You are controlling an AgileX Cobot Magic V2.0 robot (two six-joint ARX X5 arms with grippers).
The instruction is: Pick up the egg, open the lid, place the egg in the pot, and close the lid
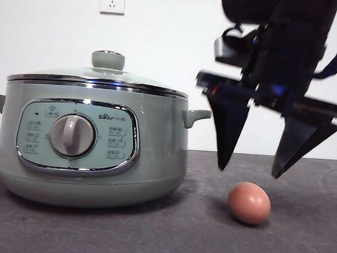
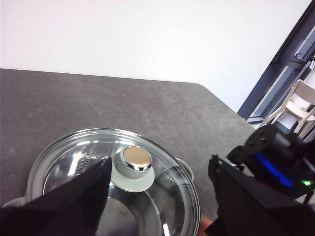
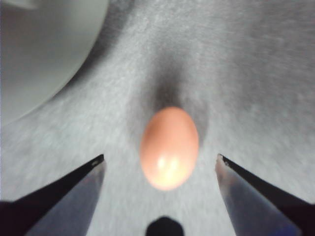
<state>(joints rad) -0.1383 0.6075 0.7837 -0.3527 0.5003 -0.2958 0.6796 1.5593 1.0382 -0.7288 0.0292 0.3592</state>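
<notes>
The brown-orange egg (image 1: 249, 203) lies on the dark grey table to the right of the sage-green pot (image 1: 154, 160). The glass lid (image 1: 96, 78) sits shut on the pot, its grey-green knob (image 1: 108, 60) on top. My right gripper (image 1: 250, 170) hangs open just above the egg, one jaw on each side, not touching it. In the right wrist view the egg (image 3: 170, 147) lies between the open jaws of that gripper (image 3: 160, 157), with the pot's wall (image 3: 44, 49) beside it. My left gripper (image 2: 158, 161) is open and held back from the pot, higher than the lid (image 2: 74, 157); it is out of the front view.
The table (image 1: 299, 245) stretches back to a white wall with a socket (image 1: 112, 0). In the left wrist view the right arm (image 2: 280, 164) shows beside the pot, the table's far corner (image 2: 206, 91) is rounded, and a chair (image 2: 300, 105) stands beyond it.
</notes>
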